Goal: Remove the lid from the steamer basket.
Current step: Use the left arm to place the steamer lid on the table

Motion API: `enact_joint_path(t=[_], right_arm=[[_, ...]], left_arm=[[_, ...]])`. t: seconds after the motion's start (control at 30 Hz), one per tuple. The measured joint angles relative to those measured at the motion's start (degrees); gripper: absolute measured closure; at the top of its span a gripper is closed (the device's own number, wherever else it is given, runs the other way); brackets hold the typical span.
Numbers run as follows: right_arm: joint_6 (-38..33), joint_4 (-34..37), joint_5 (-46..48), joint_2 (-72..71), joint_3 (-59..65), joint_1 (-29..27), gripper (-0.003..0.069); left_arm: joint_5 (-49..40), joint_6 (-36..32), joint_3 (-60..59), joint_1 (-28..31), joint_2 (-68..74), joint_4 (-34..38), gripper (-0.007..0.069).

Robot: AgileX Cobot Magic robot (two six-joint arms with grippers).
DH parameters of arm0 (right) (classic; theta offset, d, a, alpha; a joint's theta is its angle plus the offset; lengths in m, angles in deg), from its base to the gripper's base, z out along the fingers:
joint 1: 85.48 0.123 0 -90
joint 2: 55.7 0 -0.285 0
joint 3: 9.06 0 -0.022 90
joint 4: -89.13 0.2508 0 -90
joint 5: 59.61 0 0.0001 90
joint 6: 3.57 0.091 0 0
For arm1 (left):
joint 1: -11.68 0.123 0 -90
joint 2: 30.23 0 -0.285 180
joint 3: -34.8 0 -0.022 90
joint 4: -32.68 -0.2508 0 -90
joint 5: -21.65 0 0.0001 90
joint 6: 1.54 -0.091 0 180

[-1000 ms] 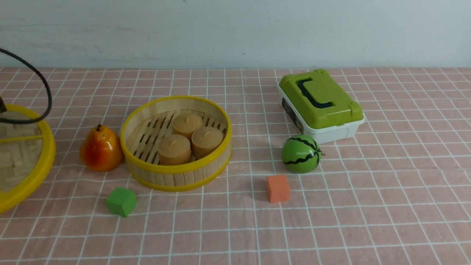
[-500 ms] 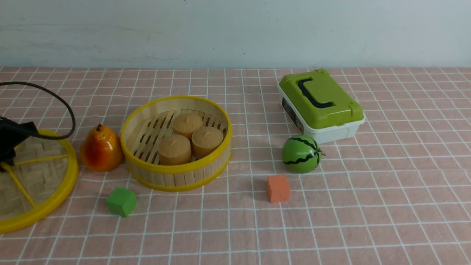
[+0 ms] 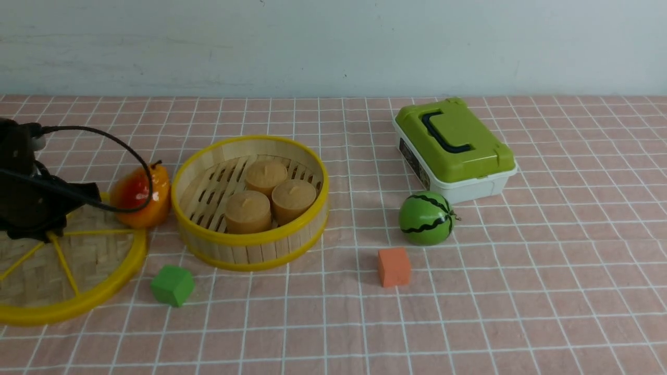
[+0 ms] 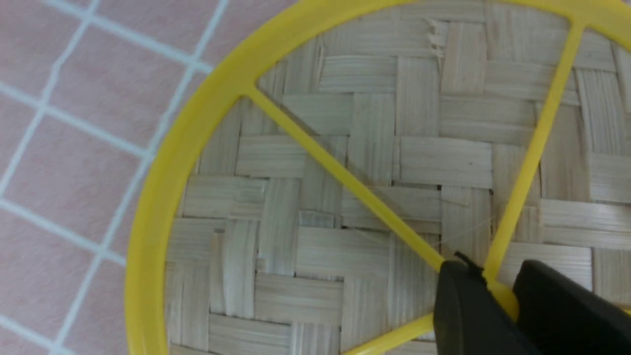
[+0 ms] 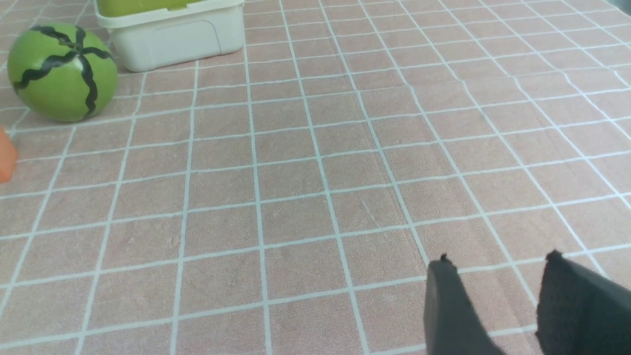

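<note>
The lid [image 3: 83, 260], a woven bamboo disc with a yellow rim and spokes, lies low over the table at the far left, apart from the steamer basket [image 3: 250, 245]. My left gripper [image 3: 41, 229] is shut on its yellow centre knob; in the left wrist view the black fingers [image 4: 463, 305] pinch the knob where the spokes of the lid [image 4: 369, 123] meet. The basket stands uncovered with three tan buns [image 3: 271, 195] inside. My right gripper [image 5: 498, 261] is open and empty above bare cloth; it is out of the front view.
A pear [image 3: 140, 195] leans tilted between the lid's rim and the basket. A green cube [image 3: 172, 285], an orange cube [image 3: 393, 266], a toy watermelon [image 3: 426, 217] and a white box with a green lid [image 3: 453, 148] stand on the checked cloth.
My left gripper has carried the lid rightward and lower, toward the basket. The lid's rim has reached the pear, which has tipped over and shifted back.
</note>
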Motion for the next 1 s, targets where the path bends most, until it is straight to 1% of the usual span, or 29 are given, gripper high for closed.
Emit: enact_joint_path(t=[0.3,0.47,0.63,0.73,0.93,1.0], right_arm=[[0.0,0.0,0.0,0.0,0.0,0.0,0.0419],[0.0,0.0,0.0,0.0,0.0,0.0,0.0419],[0.0,0.0,0.0,0.0,0.0,0.0,0.0418],[0.0,0.0,0.0,0.0,0.0,0.0,0.0418],[0.0,0.0,0.0,0.0,0.0,0.0,0.0418],[0.0,0.0,0.0,0.0,0.0,0.0,0.0418]], left_arm=[[-0.5,0.0,2.4,-4.0,0.1,-0.1,0.0518],[-0.9,0.0,2.4,-4.3,0.6,-0.1,0.0518],[-4.6,-0.4,2.4,-4.3,1.4,0.7,0.0518],[-6.8,-2.3,2.6,-4.3,1.3,1.7,0.0518],[-6.7,-3.5,2.7,-4.3,1.3,2.2,0.0518],[-5.0,-3.7,2.7,-4.3,1.3,2.7,0.0518]])
